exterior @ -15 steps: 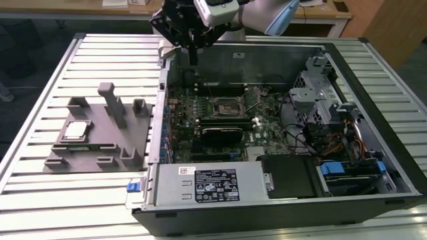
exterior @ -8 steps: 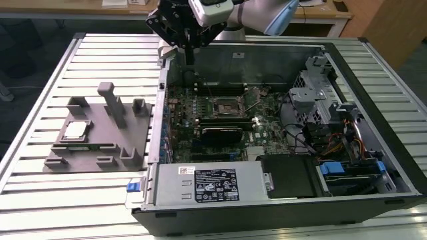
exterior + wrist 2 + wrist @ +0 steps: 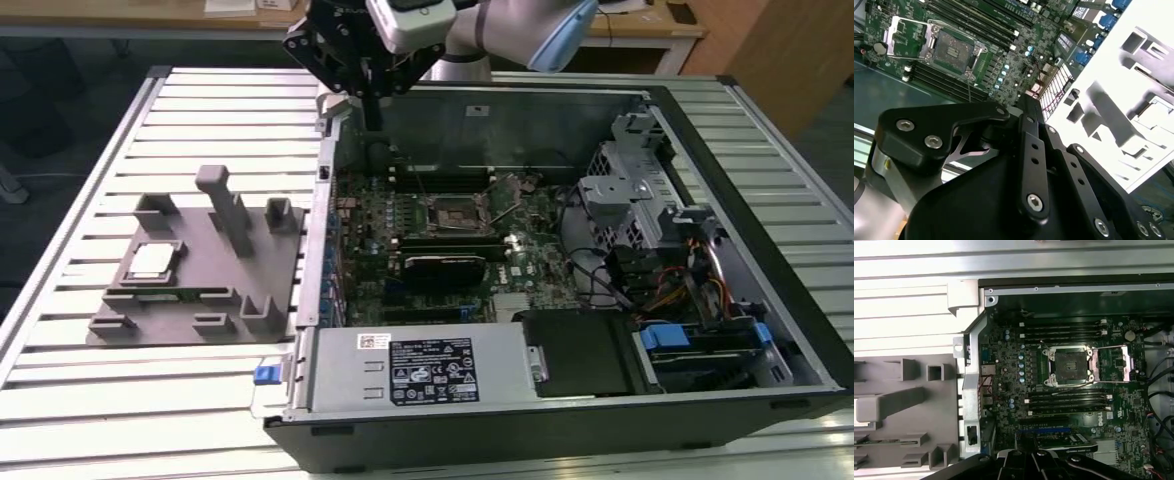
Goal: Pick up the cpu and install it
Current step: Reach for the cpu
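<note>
Your tool (image 3: 376, 120), apparently closed on nothing, hangs over a corner of the open computer case (image 3: 534, 120), near the motherboard (image 3: 400, 215) and its CPU socket (image 3: 454, 213), while the cpu (image 3: 151, 260) lies flat in the grey tray (image 3: 200, 300) on the slatted counter (image 3: 80, 150), well apart from the tool.

I take this for a robotics lab or an electronics assembly workshop. Just under my gripper's (image 3: 376, 122) pressed-together fingers lies a black desktop computer case (image 3: 561, 432) on its side, with the panel off and its green motherboard (image 3: 1019, 370) bared. The case rests on a pale ribbed metal worktable (image 3: 80, 400). Beside the fingers, toward the exterior view's left, sits a grey moulded parts tray (image 3: 200, 290). Beyond the fingers, past the table's far edge, stand light wooden desks (image 3: 641, 25).
</note>
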{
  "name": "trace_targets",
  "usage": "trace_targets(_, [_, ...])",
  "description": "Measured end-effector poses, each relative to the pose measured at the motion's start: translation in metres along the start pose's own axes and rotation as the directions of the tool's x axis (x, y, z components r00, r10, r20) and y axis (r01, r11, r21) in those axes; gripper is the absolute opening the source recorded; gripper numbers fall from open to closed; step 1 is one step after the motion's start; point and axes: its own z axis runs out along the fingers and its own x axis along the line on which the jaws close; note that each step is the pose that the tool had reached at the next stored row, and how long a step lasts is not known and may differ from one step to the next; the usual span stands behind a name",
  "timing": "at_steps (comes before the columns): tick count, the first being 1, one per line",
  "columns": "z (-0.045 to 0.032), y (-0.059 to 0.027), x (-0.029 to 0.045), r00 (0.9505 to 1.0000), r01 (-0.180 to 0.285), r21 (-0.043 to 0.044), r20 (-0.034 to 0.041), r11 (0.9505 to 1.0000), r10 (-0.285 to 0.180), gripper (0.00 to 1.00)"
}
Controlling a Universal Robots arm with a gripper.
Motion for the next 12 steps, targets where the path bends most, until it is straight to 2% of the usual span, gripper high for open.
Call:
trace_targets(10, [-0.0003, -0.0008, 0.0106, 1.0000, 0.000, 0.0000, 0.0000, 1.0000, 0.000, 0.11])
trace_targets(12, [-0.0004, -0.0012, 0.0159, 1.0000, 0.000, -0.0001, 0.0000, 1.0000, 0.000, 0.11])
